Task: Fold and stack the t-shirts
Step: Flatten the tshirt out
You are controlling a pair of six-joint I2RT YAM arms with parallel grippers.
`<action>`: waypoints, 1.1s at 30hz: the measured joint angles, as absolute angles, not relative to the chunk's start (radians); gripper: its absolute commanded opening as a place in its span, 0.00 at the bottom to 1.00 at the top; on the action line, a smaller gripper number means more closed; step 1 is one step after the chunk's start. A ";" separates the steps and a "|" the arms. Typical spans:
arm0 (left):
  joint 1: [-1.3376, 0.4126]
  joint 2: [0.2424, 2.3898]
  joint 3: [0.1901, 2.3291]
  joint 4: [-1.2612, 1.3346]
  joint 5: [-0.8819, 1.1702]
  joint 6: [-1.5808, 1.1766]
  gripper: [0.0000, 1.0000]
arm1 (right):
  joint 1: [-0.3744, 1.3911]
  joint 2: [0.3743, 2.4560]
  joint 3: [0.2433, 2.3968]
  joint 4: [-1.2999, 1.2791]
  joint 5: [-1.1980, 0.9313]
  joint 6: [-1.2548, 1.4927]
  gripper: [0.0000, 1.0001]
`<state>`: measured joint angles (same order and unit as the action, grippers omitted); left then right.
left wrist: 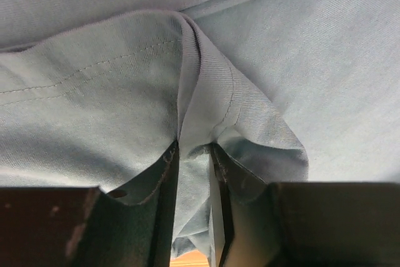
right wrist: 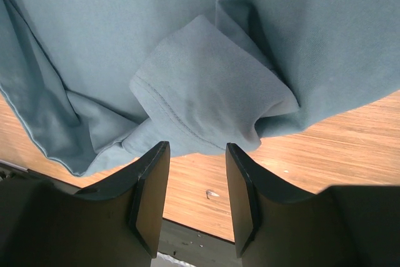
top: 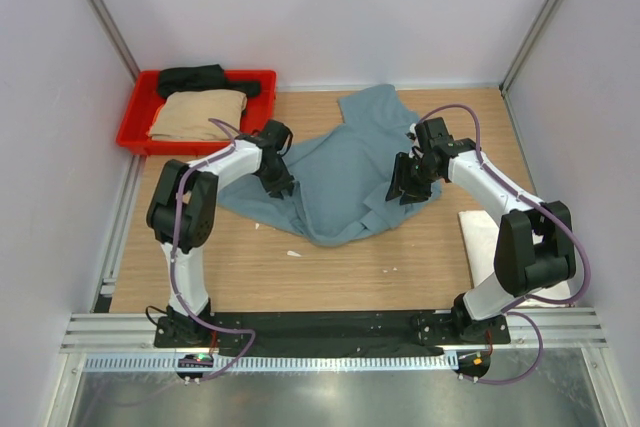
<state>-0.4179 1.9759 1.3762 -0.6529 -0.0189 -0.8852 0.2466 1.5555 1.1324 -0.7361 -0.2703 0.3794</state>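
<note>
The teal-blue t-shirt lies crumpled in the middle of the table. My left gripper is at its left edge. In the left wrist view a fold of the teal-blue t-shirt fills the narrow gap of the left gripper, and both fingers lie over the cloth. My right gripper is at the shirt's right side. It is open over the shirt, with a rolled sleeve just beyond its fingertips. A tan t-shirt and a black t-shirt sit in the tray. A white t-shirt lies at the right.
The red tray stands at the back left corner. Walls close in the table on the left, back and right. A small white scrap lies on the wood in front of the teal shirt.
</note>
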 measured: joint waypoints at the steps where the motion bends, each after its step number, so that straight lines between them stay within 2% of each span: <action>1: -0.414 1.976 1.376 -0.651 -0.020 -0.881 0.20 | 0.247 1.556 1.132 -0.736 -0.272 0.379 0.47; 6: -0.405 1.977 1.376 -0.648 -0.028 -0.869 0.08 | 0.247 1.560 1.132 -0.736 -0.276 0.379 0.47; 7: -0.405 1.977 1.376 -0.647 -0.028 -0.865 0.00 | 0.247 1.561 1.133 -0.735 -0.275 0.379 0.48; 14: -0.407 1.923 1.343 -0.657 -0.059 -0.829 0.00 | 0.267 1.569 1.137 -0.709 -0.198 0.492 0.50; 22: -0.439 1.619 1.195 -0.721 -0.087 -0.775 0.00 | 0.469 1.677 1.280 -0.719 0.002 0.590 0.54; 26: -0.458 1.461 1.131 -0.746 -0.076 -0.752 0.00 | 0.533 1.745 1.394 -0.780 0.165 0.613 0.68; 27: -0.459 1.433 1.122 -0.754 -0.071 -0.748 0.00 | 0.542 1.750 1.410 -0.798 0.196 0.625 0.92; 28: -0.461 1.406 1.111 -0.756 -0.066 -0.744 0.00 | 0.550 1.752 1.425 -0.820 0.224 0.645 0.99; 33: -0.461 1.335 1.081 -0.768 -0.048 -0.722 0.00 | 0.608 1.760 1.505 -0.918 0.340 0.743 1.00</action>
<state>-0.4610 1.3350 1.0809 -0.7677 -0.0483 -0.7223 0.6079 1.7596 1.5051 -0.9176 0.3397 0.7433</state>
